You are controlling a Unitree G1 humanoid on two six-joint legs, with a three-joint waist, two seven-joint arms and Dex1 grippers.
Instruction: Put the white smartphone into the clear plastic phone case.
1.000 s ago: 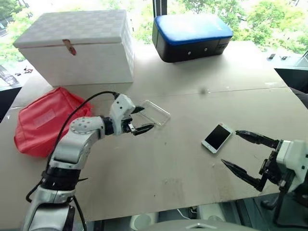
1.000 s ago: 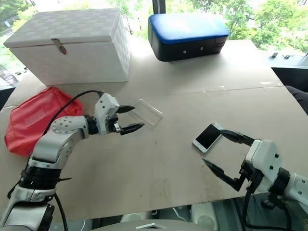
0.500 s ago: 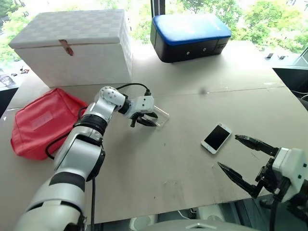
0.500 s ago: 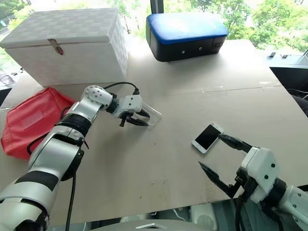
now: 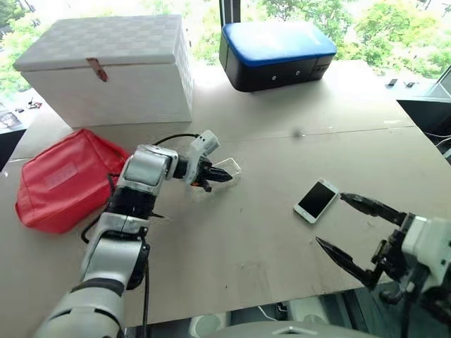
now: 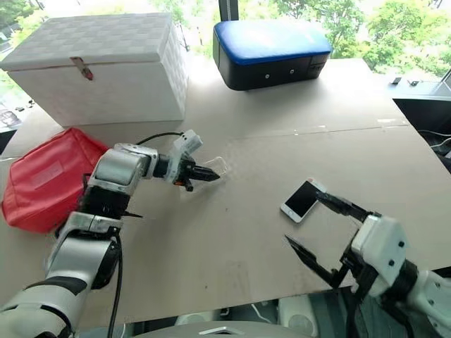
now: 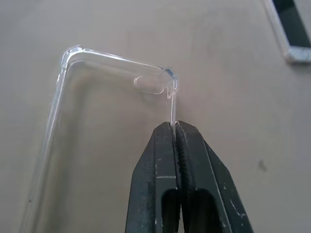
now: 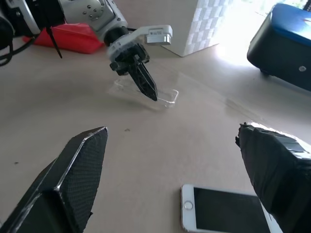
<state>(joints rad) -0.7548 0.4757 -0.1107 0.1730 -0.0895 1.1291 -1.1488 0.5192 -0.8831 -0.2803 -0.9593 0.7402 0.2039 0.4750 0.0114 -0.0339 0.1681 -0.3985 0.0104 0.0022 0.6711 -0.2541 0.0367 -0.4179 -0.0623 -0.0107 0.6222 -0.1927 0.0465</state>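
The clear plastic phone case [image 7: 102, 126] lies at the table's middle left, and my left gripper [image 5: 222, 176] is shut on its thin rim near a corner. In the left wrist view the two black fingers [image 7: 155, 184] pinch that rim edge between them. The right wrist view shows the same grip on the case [image 8: 167, 97]. The white smartphone [image 5: 316, 201] lies screen up on the table to the right, apart from the case. Just to the right of the phone, my right gripper [image 5: 331, 220] stands wide open above the table, with nothing between its fingers.
A white woven box [image 5: 106, 67] with a latch stands at the back left, and a blue-topped black case [image 5: 278, 53] at the back centre. A red pouch [image 5: 60, 179] lies on the left. The table's front edge [image 5: 232, 306] runs close under my right gripper.
My left gripper reached the clear case open and has shut on its rim, and the left arm has swung round behind it. The right gripper stays open beside the phone.
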